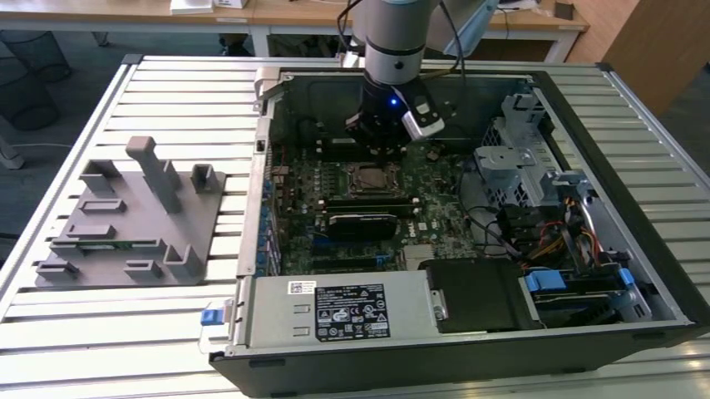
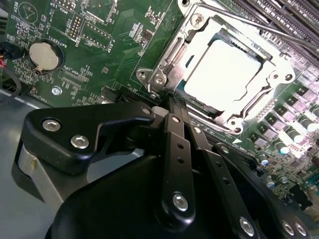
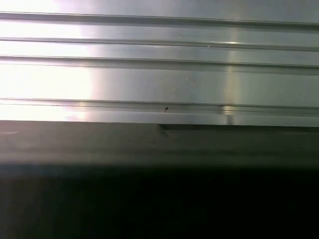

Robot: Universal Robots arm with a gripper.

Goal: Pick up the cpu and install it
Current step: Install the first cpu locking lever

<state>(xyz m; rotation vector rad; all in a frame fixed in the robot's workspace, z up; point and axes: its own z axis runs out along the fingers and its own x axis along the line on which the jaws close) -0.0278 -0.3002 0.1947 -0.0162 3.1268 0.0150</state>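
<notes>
- You can see the cpu already lying flat in the socket on the motherboard, its silver top bare
- So I judge the placing step is done; the socket's frame and lever look not yet closed over it
- Your pincer has its fingers together, with nothing between them
- The arm hangs upright inside the open computer case, just beside the socket

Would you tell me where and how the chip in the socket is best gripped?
Probably from straight above, by two opposite edges: the cpu lies flat in the socket frame, its broad top offering nothing to pinch. The frame crowds those edges, leaving little room for the gripper.
</notes>
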